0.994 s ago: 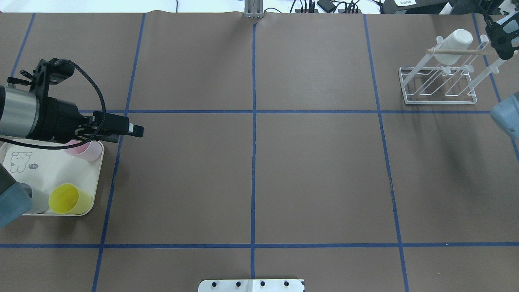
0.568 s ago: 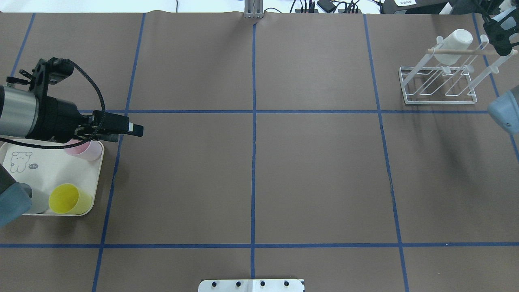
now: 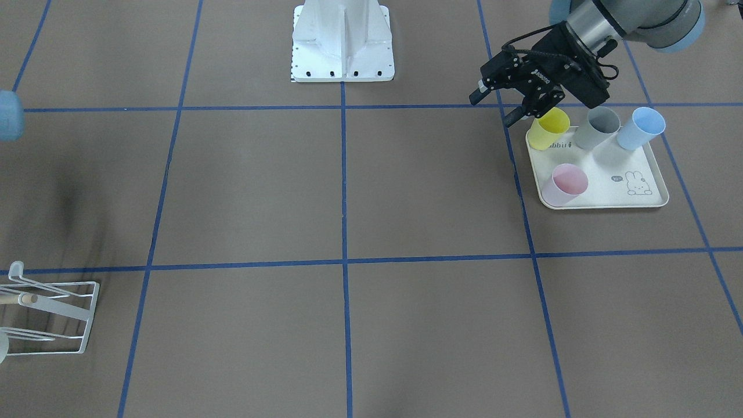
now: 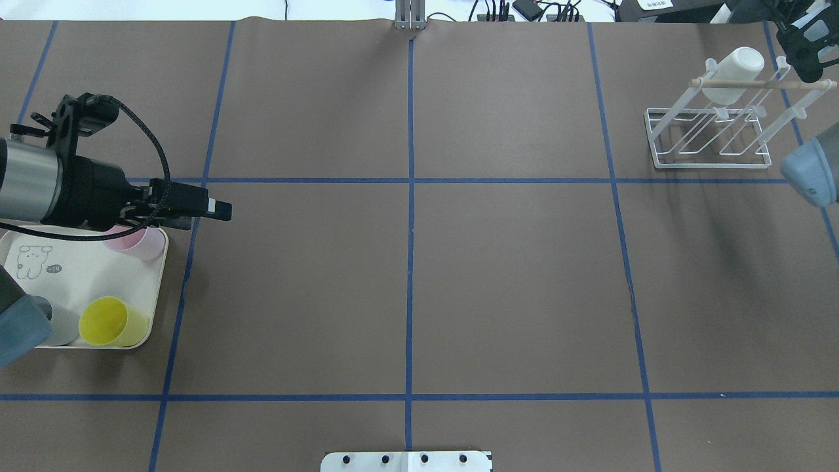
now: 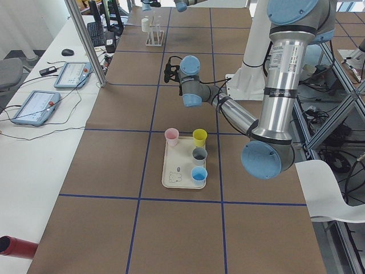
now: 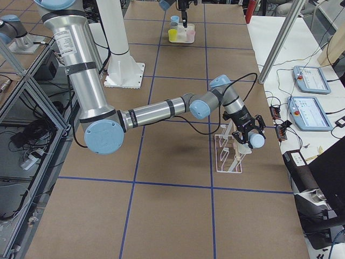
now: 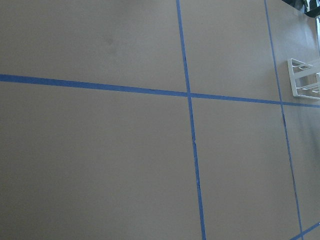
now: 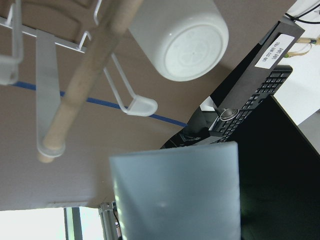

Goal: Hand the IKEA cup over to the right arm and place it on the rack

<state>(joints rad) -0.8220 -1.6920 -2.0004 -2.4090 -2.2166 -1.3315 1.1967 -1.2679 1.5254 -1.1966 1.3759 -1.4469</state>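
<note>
The IKEA cup (image 8: 175, 195), pale blue, fills the bottom of the right wrist view. My right gripper (image 6: 247, 132) is shut on it, holding it beside the rack's far end. The white wire rack (image 4: 711, 141) stands at the far right, and a white cup (image 4: 734, 72) hangs upturned on a prong by its wooden rod (image 8: 85, 75). In the overhead view only part of the right gripper's black body (image 4: 805, 49) shows, at the top right corner. My left gripper (image 3: 494, 107) hangs open and empty over the inner edge of the tray (image 3: 603, 186).
On the cream rabbit-print tray stand a pink cup (image 3: 566, 183), a yellow cup (image 3: 550, 128), a grey cup (image 3: 598, 128) and a blue cup (image 3: 641, 128). A keyboard and a dark monitor (image 8: 280, 150) lie beyond the table edge behind the rack.
My right gripper has drifted toward the far right corner past the rack's end, and the right elbow has shifted with it. The left arm has not moved.
</note>
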